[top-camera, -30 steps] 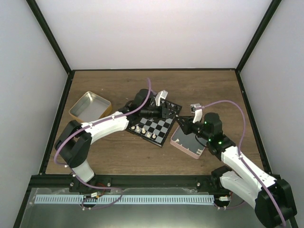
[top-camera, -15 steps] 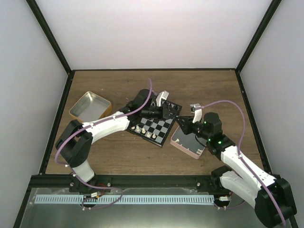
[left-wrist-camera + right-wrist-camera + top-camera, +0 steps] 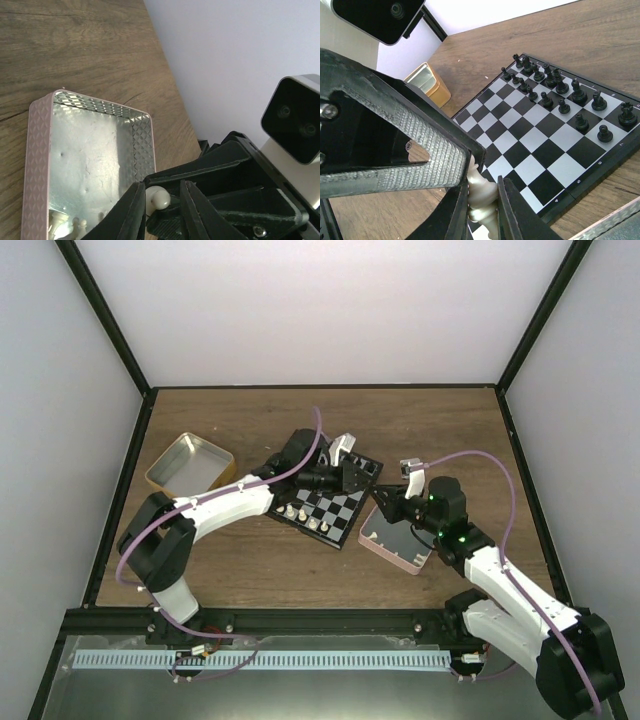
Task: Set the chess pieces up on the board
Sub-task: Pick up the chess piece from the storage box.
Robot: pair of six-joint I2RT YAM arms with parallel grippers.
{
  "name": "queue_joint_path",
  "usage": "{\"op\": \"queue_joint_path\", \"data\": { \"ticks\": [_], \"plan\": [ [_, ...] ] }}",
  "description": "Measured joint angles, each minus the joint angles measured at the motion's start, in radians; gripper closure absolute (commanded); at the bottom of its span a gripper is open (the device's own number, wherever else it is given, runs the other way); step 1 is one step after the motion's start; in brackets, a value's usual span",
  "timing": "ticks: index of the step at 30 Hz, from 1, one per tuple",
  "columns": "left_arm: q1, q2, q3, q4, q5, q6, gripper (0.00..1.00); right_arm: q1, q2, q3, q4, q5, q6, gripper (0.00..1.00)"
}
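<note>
here, a cream piece [image 3: 481, 197] is clamped in the right gripper [image 3: 483, 187]; a white pawn [image 3: 159, 198] is flanked by the left gripper [image 3: 161, 191], grip unclear.

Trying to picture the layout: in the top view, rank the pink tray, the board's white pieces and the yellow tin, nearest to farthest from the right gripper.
1. Pink tray, right beside the right gripper.
2. White pieces, near edge of the board.
3. Yellow tin, far left.

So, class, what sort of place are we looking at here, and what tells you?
Probably a robot lab test cell: a left arm and right arm bolted at a wooden table, plain white panels in a black frame around it, and a small chessboard as the exercise.
</note>
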Motion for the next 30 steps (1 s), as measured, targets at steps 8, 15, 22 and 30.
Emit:
{"op": "queue_joint_path", "data": {
  "ticks": [8, 15, 22, 30],
  "plan": [
    [-0.002, 0.004, 0.0, -0.013, -0.017, 0.022, 0.96, 0.0, 0.0, 0.0, -0.01, 0.001, 0.0, 0.84],
    [-0.015, -0.002, 0.0, -0.034, -0.069, 0.05, 0.96, 0.0, -0.001, 0.0, -0.03, 0.008, 0.006, 0.84],
    [-0.029, -0.038, 0.0, -0.071, -0.123, 0.086, 0.96, 0.006, -0.017, 0.0, -0.026, 0.01, 0.019, 0.84],
    [-0.019, -0.024, 0.014, -0.087, -0.071, 0.096, 0.96, 0.006, -0.018, 0.0, -0.036, -0.008, 0.039, 0.79]
  ]
}}
